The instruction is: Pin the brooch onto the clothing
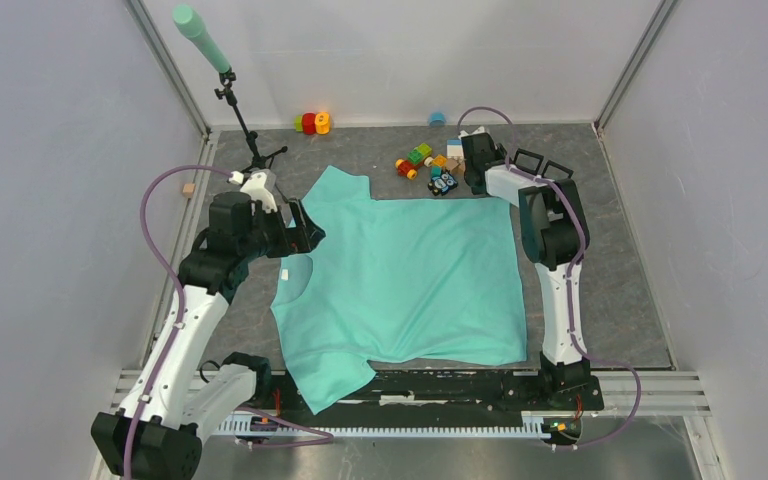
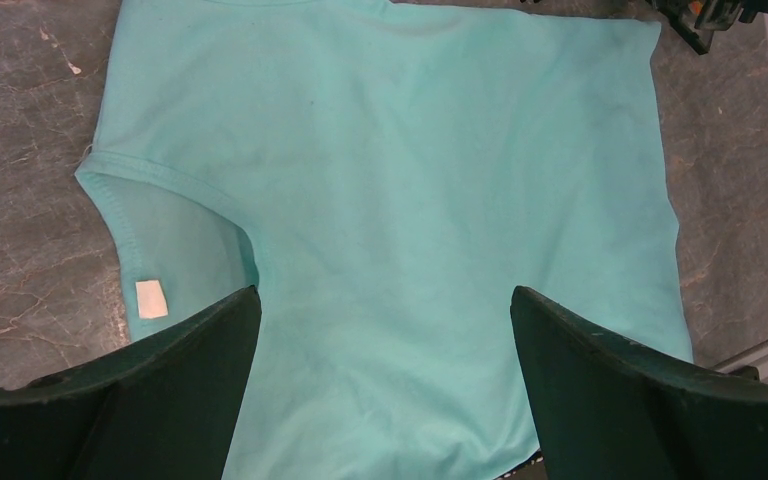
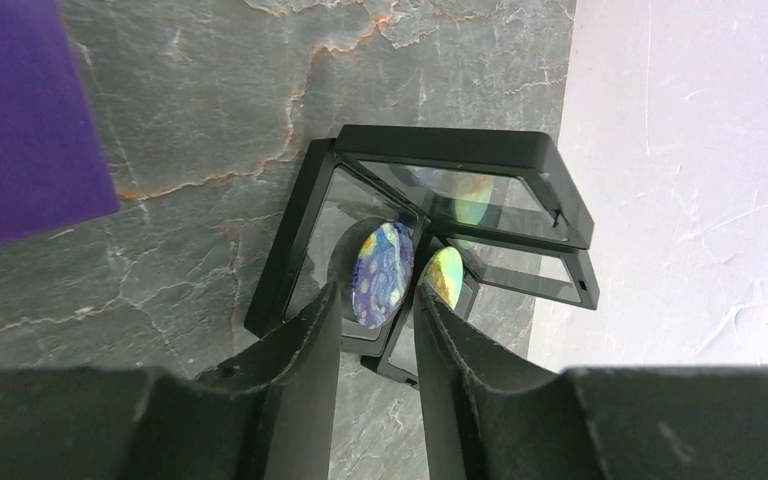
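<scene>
Over the left, collar edge of the T-shirt (image 1: 410,270) we log the left gripper (image 2: 382,298), jaws spread wide above the cloth. Shirt lies flat; table (image 1: 620,260) shows along its left, far and right edges. Off the shirt's far right corner we find two open black display cases (image 3: 295,250): the brooch (image 3: 380,275) stands on edge in one, a yellow-green disc (image 3: 444,275) in the other. Fingers of the right gripper (image 3: 378,302) flank the brooch closely; whether they pinch it we cannot tell.
</scene>
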Available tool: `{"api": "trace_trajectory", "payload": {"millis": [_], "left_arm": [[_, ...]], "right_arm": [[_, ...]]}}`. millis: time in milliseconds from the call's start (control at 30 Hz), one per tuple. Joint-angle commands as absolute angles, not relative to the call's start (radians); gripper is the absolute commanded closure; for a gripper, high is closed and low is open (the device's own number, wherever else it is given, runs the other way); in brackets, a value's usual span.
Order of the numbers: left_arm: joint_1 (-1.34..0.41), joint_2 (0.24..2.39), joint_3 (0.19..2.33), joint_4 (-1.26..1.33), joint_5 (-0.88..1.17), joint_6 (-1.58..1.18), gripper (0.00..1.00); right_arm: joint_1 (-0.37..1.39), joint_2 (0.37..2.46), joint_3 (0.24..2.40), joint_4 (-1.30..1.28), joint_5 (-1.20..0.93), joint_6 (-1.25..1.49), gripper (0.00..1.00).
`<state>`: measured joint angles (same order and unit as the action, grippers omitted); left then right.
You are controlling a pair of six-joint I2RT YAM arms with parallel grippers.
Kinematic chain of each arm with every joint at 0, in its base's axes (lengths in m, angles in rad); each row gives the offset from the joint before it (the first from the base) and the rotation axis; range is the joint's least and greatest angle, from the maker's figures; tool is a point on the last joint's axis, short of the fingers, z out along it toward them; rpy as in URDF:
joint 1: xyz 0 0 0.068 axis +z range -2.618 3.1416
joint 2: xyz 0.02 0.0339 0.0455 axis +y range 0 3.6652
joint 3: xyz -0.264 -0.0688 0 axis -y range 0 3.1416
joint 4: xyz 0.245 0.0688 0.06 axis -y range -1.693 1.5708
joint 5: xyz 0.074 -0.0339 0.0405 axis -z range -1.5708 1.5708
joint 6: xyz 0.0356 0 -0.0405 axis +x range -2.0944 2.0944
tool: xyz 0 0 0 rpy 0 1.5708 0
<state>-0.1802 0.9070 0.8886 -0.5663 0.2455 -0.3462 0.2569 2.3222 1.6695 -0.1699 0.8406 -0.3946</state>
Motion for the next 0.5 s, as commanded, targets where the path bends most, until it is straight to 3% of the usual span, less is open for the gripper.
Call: {"api": "trace_trajectory", "payload": {"millis": [0, 467], "left_arm": [[-0.172, 0.904, 0.89, -0.526, 0.27, -0.334, 0.0], [-0.166, 0.903, 0.885, -0.52, 0.278, -0.339, 0.0]], "right_arm": [[0.249, 2.345, 1.698, -0.135, 0.864, -0.413, 0.62], [0.237, 2.353, 1.646, -0.075, 0.908, -0.419, 0.73]]}}
